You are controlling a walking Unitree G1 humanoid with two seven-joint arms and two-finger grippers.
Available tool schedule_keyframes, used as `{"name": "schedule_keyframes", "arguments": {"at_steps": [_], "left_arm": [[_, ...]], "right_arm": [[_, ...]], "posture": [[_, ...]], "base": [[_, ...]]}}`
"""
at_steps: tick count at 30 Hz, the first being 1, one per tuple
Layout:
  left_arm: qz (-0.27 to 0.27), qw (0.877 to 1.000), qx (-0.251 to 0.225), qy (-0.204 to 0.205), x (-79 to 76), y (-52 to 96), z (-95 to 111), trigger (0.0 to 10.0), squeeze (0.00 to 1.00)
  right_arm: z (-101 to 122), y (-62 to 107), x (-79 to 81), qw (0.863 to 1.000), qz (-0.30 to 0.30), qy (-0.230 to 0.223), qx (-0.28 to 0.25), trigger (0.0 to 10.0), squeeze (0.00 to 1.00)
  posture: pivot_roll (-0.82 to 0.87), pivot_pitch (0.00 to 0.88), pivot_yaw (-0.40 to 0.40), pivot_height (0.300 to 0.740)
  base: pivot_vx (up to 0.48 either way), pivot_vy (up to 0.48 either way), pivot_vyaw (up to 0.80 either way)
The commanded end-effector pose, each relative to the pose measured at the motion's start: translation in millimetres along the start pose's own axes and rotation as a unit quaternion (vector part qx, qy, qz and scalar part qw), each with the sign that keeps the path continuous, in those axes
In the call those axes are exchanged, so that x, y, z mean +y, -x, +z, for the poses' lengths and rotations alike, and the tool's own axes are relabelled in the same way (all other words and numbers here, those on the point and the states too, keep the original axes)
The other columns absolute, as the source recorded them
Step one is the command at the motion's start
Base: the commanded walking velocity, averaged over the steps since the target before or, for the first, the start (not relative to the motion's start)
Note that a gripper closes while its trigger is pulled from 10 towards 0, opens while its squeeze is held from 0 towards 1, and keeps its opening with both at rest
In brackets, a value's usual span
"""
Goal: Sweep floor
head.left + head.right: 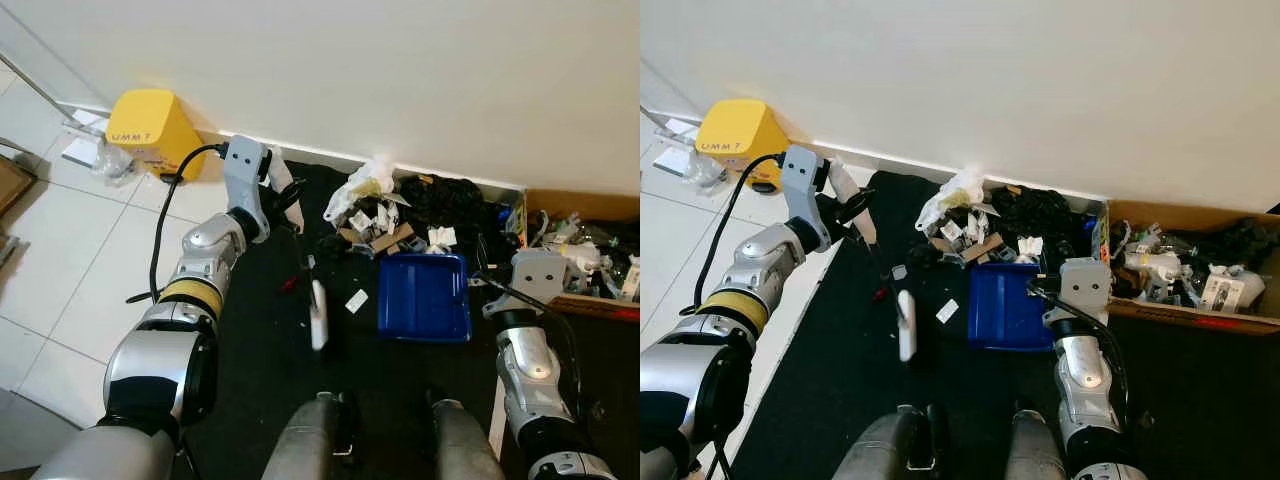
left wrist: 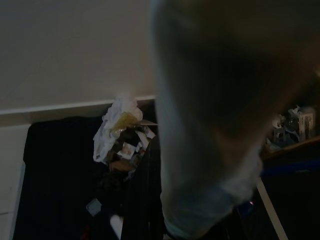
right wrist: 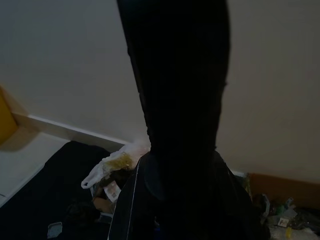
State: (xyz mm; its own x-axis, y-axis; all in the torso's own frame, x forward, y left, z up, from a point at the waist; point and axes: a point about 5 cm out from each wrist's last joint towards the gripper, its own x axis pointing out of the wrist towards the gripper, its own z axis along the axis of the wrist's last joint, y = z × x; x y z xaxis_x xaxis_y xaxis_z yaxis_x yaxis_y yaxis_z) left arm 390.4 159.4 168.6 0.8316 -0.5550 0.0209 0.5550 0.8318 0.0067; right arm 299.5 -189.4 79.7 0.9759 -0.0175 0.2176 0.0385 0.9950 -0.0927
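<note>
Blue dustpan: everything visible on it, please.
The blue dustpan is a shallow rectangular tray with raised walls, plastic by its look, lying flat on the black mat. Its far edge meets the trash pile heaped against the wall; its inside looks bare. A black handle rises from its right side toward the right gripper. A small white scrap lies just off its left side, apart.

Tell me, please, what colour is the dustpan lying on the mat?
The dustpan is blue, clearest in the left eye view.
</note>
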Motion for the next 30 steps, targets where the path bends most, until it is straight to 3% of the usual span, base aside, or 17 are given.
{"name": "schedule_keyframes", "arguments": {"at_steps": [1,6,8,9,14,16,23,24,27,30], "left_arm": [[0.003,1.0,0.007,0.021,-4.5,-1.2,-8.0,10.0,0.0],[-0.011,0.998,0.004,0.068,-24.8,-13.4,-15.6,10.0,0.0],[-0.011,0.998,0.004,0.068,-24.8,-13.4,-15.6,10.0,0.0],[-0.021,0.996,0.007,0.092,-34.6,-18.2,-19.8,10.0,0.0],[-0.029,0.993,0.007,0.116,-43.3,-22.9,-22.0,10.0,0.0],[-0.053,0.988,0.001,0.148,-56.3,-30.8,-20.6,10.0,0.0],[-0.084,0.978,-0.014,0.191,-68.6,-39.1,-13.8,10.0,0.0],[-0.112,0.971,-0.013,0.212,-76.6,-42.2,-12.9,10.0,0.0],[-0.124,0.968,-0.011,0.217,-80.6,-43.4,-13.0,10.0,0.0],[-0.177,0.958,-0.021,0.224,-89.9,-46.5,-5.8,10.0,0.0]], "right_arm": [[-39.3,30.5,34.9,0.991,0.03,-0.061,0.114,10.0,0.0],[-37.2,29.8,35.7,0.992,0.03,-0.062,0.11,10.0,0.0],[-37.2,29.8,35.7,0.992,0.03,-0.062,0.11,10.0,0.0],[-35.8,29.3,36.7,0.992,0.031,-0.063,0.107,10.0,0.0],[-35.1,29.1,37.3,0.992,0.031,-0.064,0.106,10.0,0.0],[-34.8,28.9,37.5,0.992,0.031,-0.064,0.105,10.0,0.0],[-34.7,29.1,37.4,0.992,0.029,-0.064,0.105,10.0,0.0],[-34.6,29.2,37.0,0.992,0.029,-0.065,0.105,10.0,0.0],[-34.6,29.3,36.9,0.992,0.028,-0.065,0.106,10.0,0.0],[-34.7,29.4,36.3,0.992,0.028,-0.066,0.106,10.0,0.0]], "posture": [[0.09,0.398,0.257,0.74],[0.06,0.437,0.258,0.74],[0.06,0.437,0.258,0.74],[0.05,0.446,0.261,0.74],[0.05,0.448,0.262,0.74],[0.05,0.447,0.261,0.74],[0.05,0.443,0.261,0.74],[0.06,0.439,0.259,0.74],[0.06,0.438,0.257,0.74],[0.07,0.43,0.257,0.74]], "base": [[0.0,0.0,0.0],[0.0,0.0,0.0],[0.0,0.0,0.0],[0.0,0.0,0.0],[0.0,0.0,0.0],[0.0,0.0,0.0],[0.0,0.0,0.0],[0.0,0.0,0.0],[0.0,0.0,0.0],[0.0,0.0,0.0]]}}
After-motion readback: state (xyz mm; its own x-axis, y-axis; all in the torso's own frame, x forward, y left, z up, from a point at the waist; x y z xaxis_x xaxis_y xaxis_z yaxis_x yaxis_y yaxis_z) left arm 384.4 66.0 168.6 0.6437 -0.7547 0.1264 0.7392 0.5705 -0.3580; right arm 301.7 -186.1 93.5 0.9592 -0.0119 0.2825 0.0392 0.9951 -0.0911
